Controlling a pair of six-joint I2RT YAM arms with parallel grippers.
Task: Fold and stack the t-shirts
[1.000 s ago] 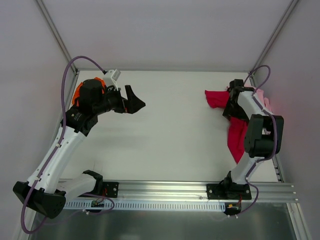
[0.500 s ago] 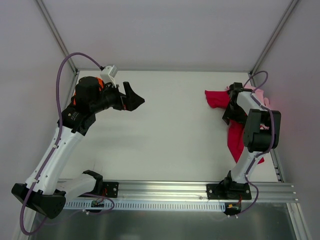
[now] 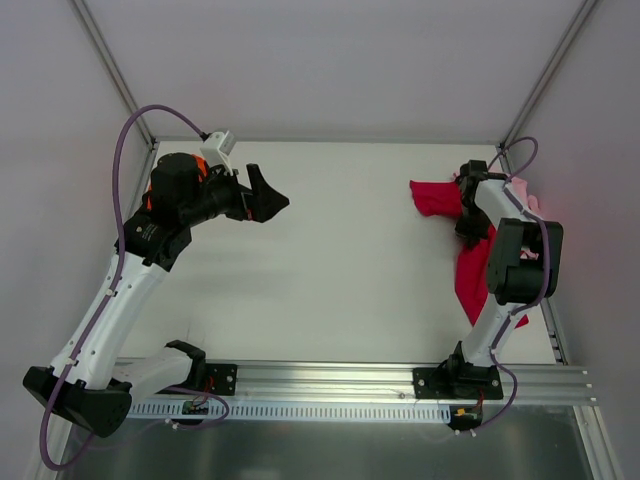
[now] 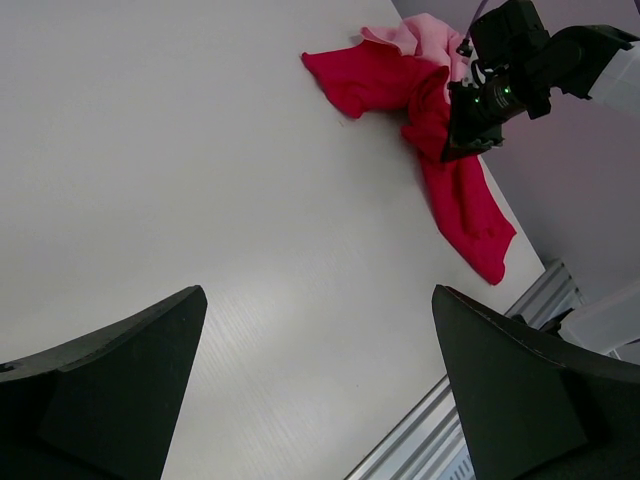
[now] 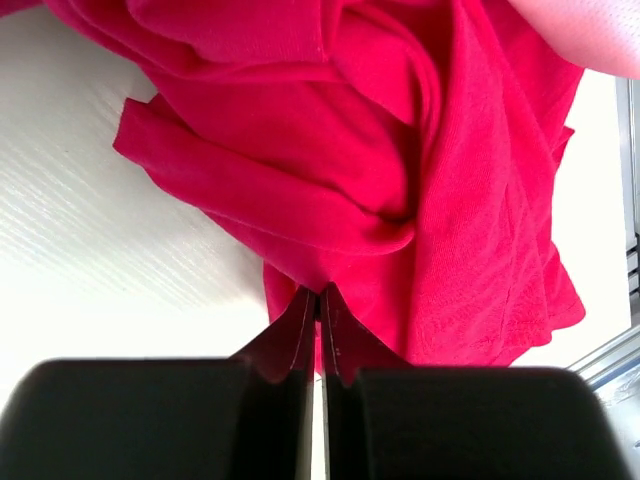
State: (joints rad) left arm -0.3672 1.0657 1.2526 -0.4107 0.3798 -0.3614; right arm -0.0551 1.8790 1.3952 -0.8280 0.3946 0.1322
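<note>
Top cam: above and behind the arm bases, looking down at the whole surface [image 3: 340, 260], widest view. Left wrist cam: high over the left side, angled across the surface past the left tool [image 4: 318, 330] to the right arm [image 4: 520, 70]; right wrist cam: pointing down, very close on the red t-shirt [image 5: 330, 150], right tool [image 5: 320, 300] at frame bottom. All three share that shirt at the far right.

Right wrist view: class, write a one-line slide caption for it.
Right pincer shut on a fold of the crimson t-shirt, pale pink t-shirt at top right.
</note>
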